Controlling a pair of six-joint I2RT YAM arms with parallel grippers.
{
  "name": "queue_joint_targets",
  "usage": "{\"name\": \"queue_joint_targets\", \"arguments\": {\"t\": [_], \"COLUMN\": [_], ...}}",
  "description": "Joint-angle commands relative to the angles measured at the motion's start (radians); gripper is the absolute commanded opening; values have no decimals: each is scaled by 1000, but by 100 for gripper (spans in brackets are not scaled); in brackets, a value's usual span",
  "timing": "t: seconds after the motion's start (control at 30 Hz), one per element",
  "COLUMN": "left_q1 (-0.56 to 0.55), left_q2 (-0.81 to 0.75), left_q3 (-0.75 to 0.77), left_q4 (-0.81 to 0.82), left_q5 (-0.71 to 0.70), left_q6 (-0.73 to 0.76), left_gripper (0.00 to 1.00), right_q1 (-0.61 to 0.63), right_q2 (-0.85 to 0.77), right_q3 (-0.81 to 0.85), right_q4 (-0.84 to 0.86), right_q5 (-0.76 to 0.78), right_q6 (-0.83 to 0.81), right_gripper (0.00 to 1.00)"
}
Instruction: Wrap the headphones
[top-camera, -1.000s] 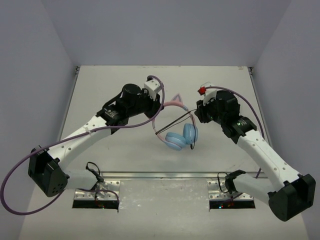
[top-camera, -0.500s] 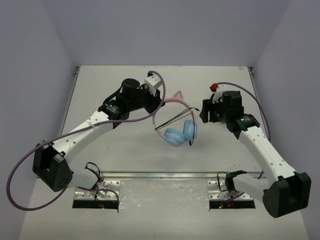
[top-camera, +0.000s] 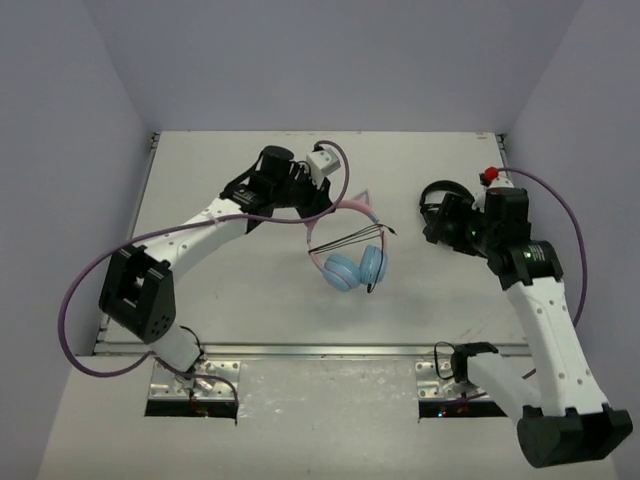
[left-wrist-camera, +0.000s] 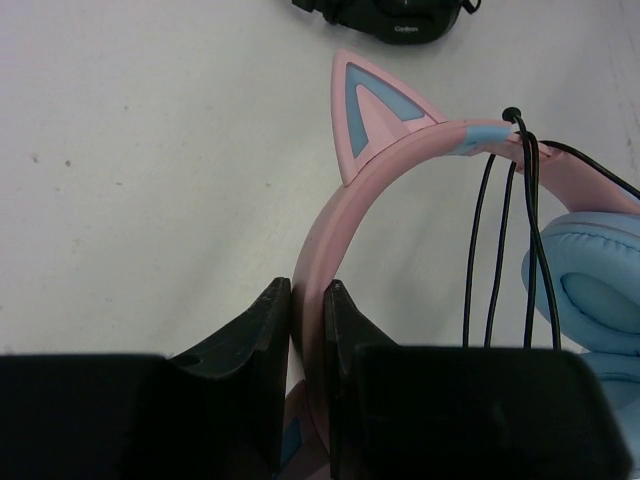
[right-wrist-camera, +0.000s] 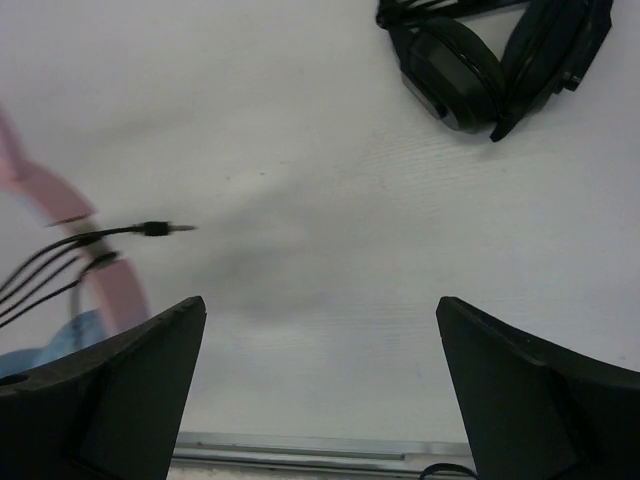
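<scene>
Top external: headphones (top-camera: 355, 268) at mid-table (top-camera: 230, 300), pink headband pinched between the closed fingers of left gripper (left-wrist-camera: 308, 300). Black cable (left-wrist-camera: 500, 240) looped over headband, plug end sticking out free. Right gripper (right-wrist-camera: 318, 320) spread wide, empty, near smaller black headphones (right-wrist-camera: 490, 60).

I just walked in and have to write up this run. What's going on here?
The left end effector is shut on the pink headband of the cat-ear headphones. Their thin black cable is looped several times over the headband, with the plug sticking out free. The right end effector stands open and empty off to the side, near the black headphones lying on the table.
</scene>
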Motion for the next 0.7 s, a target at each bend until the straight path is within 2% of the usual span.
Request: {"name": "queue_joint_targets", "arguments": {"t": [0.0, 0.3, 0.53, 0.67], "left_q1": [8, 11, 20, 43], "left_q2": [52, 220, 339, 376], "left_q3": [66, 141, 231, 244], "left_q4": [29, 55, -25, -13], "left_q5": [151, 283, 335, 354], "left_q6": [39, 71, 154, 173], "left_gripper": [0, 1, 1, 1], "right_q1": [2, 2, 2, 2], "right_q2": [-174, -364, -468, -522], "right_q3": [47, 73, 89, 73], "right_q4": [-72, -115, -192, -221], "right_q5": [-114, -502, -541, -539], "right_q6": [68, 65, 42, 47], "right_gripper": [99, 99, 99, 99]}}
